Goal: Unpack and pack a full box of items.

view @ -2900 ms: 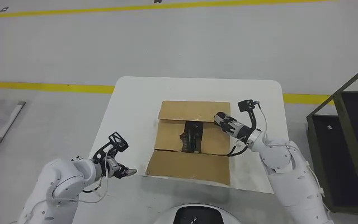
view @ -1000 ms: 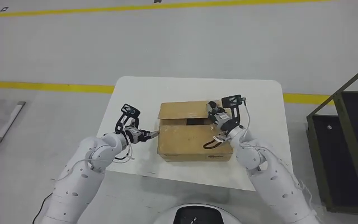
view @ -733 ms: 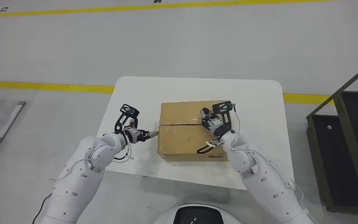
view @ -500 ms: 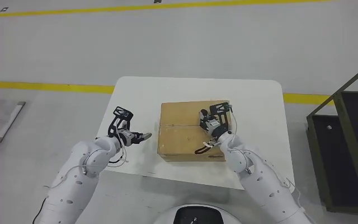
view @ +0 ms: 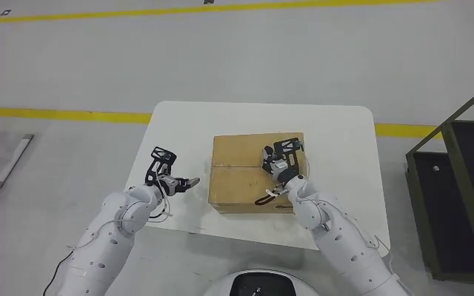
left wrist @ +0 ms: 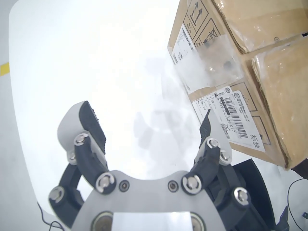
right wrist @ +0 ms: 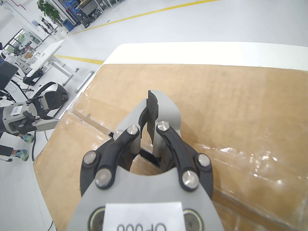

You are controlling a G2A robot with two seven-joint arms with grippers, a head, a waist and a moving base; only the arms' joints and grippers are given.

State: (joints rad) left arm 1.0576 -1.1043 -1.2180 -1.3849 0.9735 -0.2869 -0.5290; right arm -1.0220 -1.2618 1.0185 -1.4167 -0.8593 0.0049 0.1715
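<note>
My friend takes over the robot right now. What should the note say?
Left tool: open, empty, over the table beside the box, not touching it.
Right tool: shut, holding nothing, over the box top; I cannot tell if it touches.
Done: the top flaps lie folded flat, so the box is closed.
Left: the inside is hidden, so the packing cannot be checked from here; sealing the top is probably next.
</note>
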